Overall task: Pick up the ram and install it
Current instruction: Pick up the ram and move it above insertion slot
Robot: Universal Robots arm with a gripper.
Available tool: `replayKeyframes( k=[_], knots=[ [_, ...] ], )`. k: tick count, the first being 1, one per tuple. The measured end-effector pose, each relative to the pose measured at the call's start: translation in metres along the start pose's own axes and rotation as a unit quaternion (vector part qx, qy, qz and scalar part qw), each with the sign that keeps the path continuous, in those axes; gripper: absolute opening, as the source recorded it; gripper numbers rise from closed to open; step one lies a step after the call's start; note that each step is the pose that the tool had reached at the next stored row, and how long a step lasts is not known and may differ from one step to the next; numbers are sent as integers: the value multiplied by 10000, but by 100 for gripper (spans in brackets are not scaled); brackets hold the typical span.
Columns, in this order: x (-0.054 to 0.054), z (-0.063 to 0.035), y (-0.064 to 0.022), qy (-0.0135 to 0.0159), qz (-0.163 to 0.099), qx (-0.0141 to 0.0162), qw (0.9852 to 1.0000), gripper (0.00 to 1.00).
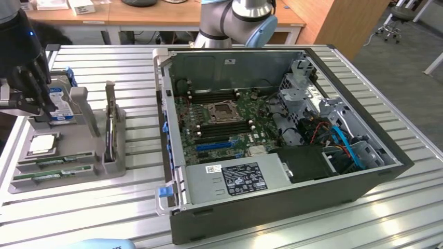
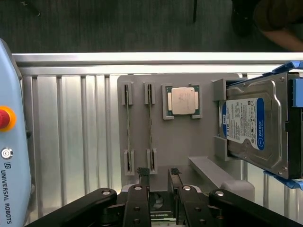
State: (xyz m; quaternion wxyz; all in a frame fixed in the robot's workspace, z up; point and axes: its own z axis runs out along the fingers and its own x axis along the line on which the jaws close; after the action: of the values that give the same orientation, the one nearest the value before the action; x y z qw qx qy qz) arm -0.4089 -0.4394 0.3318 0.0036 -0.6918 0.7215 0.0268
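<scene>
Pincer (image 2: pixel 158 175): mine, black, two fingers (image 2: pixel 142 176) standing apart with grey tray showing through the gap. Released, grasping nothing, touching no part. In the exterior view it hangs over the hard-drive end of the tray.

Parts tray (image 2: pixel 189 137): grey, moulded, directly below me; the processor sits in its own square pocket here.

Processor (image 2: pixel 183 100): square silver chip, lying flat. Taken as reference for the entries below.

Ram (image 2: pixel 150 127): long thin green stick, seated on edge in end brackets just beside the processor, on the side away from the hard drive. Not lifted, and clear of my fingers.

Second ram stick (image 2: pixel 128 127): same kind, parallel to the first, one slot farther from the processor.

Hard drive (image 2: pixel 258 127): silver with a blue-white label, propped at a tilt in blue holders on the processor's other side.

Green card (image 2: pixel 161 215): an edge seen low between my finger bases; type cannot be told.

Computer case (image 1: pixel 277 207): open tower on its side, well apart from the processor toward the exterior view's right.

Motherboard (image 1: pixel 201 111): green, inside the case, with an empty CPU socket (image 1: pixel 223 111) at its middle.

Teach pendant (image 2: pixel 9 156): lettered Universal Robots, beyond both ram sticks from the processor.
</scene>
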Motion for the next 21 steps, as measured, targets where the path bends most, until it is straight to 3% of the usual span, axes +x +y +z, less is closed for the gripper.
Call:
replayKeyframes(
  k=[21],
  knots=[
    [5,121,-4,1,0,-1,10000,29]
  ],
)
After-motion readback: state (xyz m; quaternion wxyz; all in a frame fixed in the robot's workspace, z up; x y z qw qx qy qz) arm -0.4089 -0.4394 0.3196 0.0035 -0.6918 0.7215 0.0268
